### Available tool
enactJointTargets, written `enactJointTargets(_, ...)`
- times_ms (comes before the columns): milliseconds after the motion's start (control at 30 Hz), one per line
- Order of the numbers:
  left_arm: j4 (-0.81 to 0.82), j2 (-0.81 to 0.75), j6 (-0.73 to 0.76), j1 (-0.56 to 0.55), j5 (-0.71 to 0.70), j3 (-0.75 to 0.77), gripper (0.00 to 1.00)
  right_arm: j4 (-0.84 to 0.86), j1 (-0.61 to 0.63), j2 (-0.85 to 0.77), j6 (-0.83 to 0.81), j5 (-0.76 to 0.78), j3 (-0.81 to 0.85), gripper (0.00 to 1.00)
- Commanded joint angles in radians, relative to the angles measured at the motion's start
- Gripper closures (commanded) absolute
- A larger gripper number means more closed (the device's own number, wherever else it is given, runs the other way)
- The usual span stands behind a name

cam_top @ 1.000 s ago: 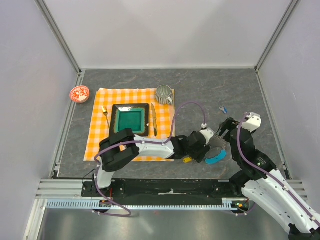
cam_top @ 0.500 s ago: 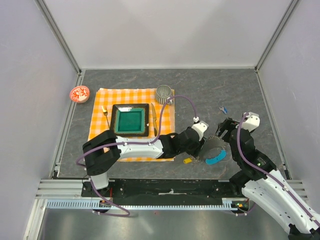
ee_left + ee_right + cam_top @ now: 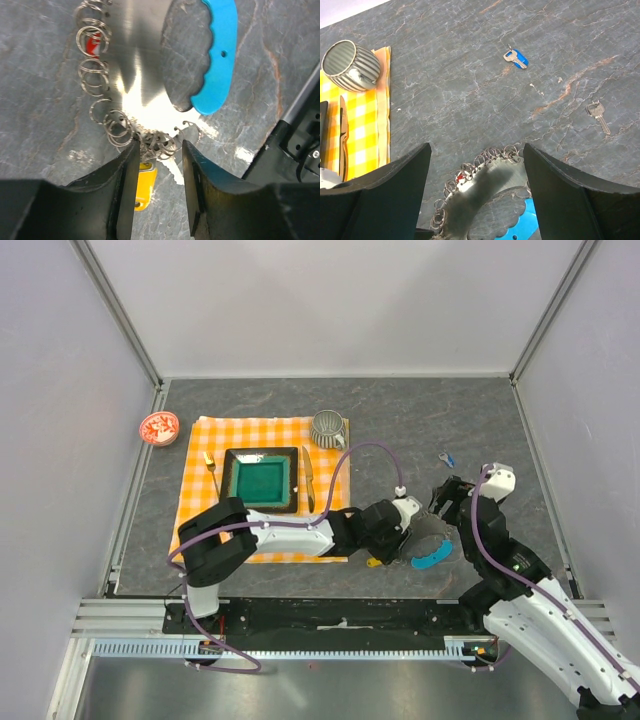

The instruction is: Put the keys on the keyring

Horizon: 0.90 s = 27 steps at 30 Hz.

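Note:
The keyring point(image 3: 428, 536) lies on the grey table: a shiny metal crescent edged with many small wire rings, bearing a cyan crescent tag point(image 3: 432, 560). In the left wrist view my left gripper point(image 3: 159, 147) is open, its jaws a narrow gap apart, with the ring cluster point(image 3: 155, 142) at its tips and a yellow key point(image 3: 142, 187) lying between the fingers. A red key point(image 3: 92, 45) sits among the rings. My right gripper point(image 3: 477, 145) is wide open and empty above the keyring's far edge point(image 3: 495, 167). A blue key point(image 3: 516, 57) and a plain silver key point(image 3: 597, 115) lie loose beyond.
An orange checked cloth point(image 3: 195, 505) holds a green square plate point(image 3: 260, 480), a fork point(image 3: 211, 468) and a knife point(image 3: 309, 480). A ribbed grey cup point(image 3: 328, 427) stands at its far right corner. A red-and-white dish point(image 3: 158, 427) sits at the far left. White walls enclose the table.
My left gripper pulled back from the keyring, then came forward again onto its near ring cluster. The right gripper shifted slightly. The keyring and yellow key stayed in place.

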Motion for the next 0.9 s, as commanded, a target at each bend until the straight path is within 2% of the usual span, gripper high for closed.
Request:
enactJointTargets(0, -0.019, 0.029, 0.026, 0.001, 0.105, 0.046, 0.55, 0.035, 0.001, 0.006, -0.012, -0.009, -0.009, 0.18)
enactJointTargets(133, -0.036, 0.037, 0.0, 0.0, 0.165, 0.06, 0.64, 0.037, -0.001, 0.007, -0.014, -0.01, -0.011, 0.18)
enactJointTargets(267, 0.013, 0.011, -0.039, -0.006, 0.292, 0.056, 0.65, 0.038, -0.001, 0.003, -0.014, -0.008, -0.011, 0.17)
enactJointTargets(333, 0.059, -0.02, -0.043, -0.008, 0.311, 0.048, 0.65, 0.041, 0.001, 0.003, -0.017, -0.01, -0.011, 0.18)
enactJointTargets(433, 0.08, -0.069, -0.037, -0.006, 0.263, 0.025, 0.64, 0.042, -0.001, -0.001, -0.018, -0.011, -0.011, 0.18)
enactJointTargets(567, 0.056, -0.103, 0.005, 0.017, 0.07, -0.004, 0.65, 0.043, -0.001, -0.005, -0.021, -0.013, -0.014, 0.18)
enactJointTargets(667, 0.025, -0.077, 0.076, 0.035, -0.008, 0.0, 0.65, 0.048, 0.001, -0.004, -0.023, -0.016, -0.015, 0.18)
enactJointTargets(867, 0.002, -0.009, 0.167, 0.07, 0.035, 0.036, 0.62, 0.048, 0.001, 0.006, -0.031, -0.034, -0.014, 0.17)
